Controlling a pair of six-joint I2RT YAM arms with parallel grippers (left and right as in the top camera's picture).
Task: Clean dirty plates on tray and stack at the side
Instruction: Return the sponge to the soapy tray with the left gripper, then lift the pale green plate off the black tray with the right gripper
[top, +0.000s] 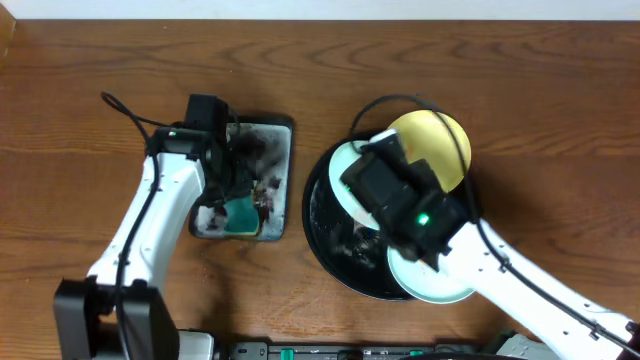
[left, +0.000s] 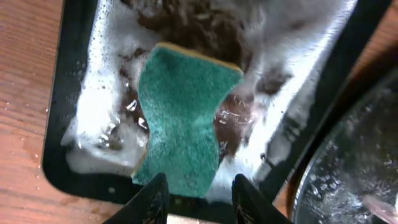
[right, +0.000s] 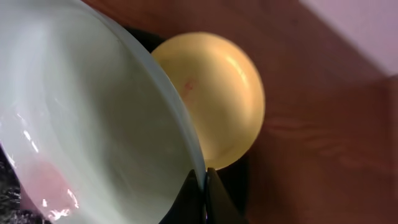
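Observation:
My right gripper (right: 204, 177) is shut on the rim of a pale mint-blue plate (right: 93, 124), held tilted over the round black tray (top: 318, 235). The plate has a pink-red smear low on its left side. In the overhead view it shows beside the wrist (top: 345, 172). The pale yellow plate (top: 440, 145) lies at the tray's back right, with a faint red spot in the right wrist view (right: 217, 93). A second mint plate (top: 432, 283) lies at the tray's front right. My left gripper (left: 200, 193) is open just above the green sponge (left: 183, 124).
The small rectangular black soapy tray (top: 281, 135) sits left of the round tray, full of foam and brown dirty water, with the sponge (top: 240, 212) at its front. The round tray's wet rim (left: 348, 174) lies close on its right. Bare wooden table lies all around.

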